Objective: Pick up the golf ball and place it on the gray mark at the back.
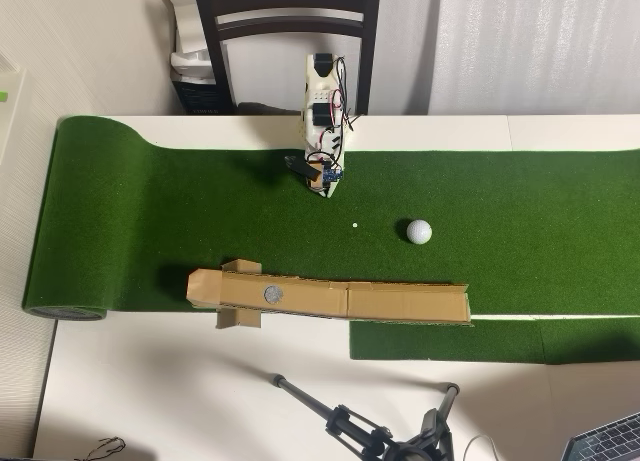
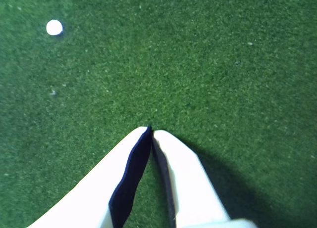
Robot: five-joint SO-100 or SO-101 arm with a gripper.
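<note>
Overhead view, left to right: green artificial-turf mat (image 1: 150, 211) on a white table (image 1: 200, 391); long brown cardboard trough (image 1: 330, 297) bearing the small round gray mark (image 1: 273, 294); white two-finger gripper (image 1: 322, 188) on the turf, well apart from the white dimpled golf ball (image 1: 419, 231) lying at its right. Wrist view: the gripper (image 2: 151, 130) is clenched, tips meeting, grasping nothing; a small white dot (image 2: 54, 27) lies upper left.

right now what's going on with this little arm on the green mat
Nothing is held yet. The arm's tool is shut and empty over the green turf. The golf ball sits untouched on the turf, to the right of the arm in the overhead view. The gray mark on the cardboard ramp is bare.
</note>
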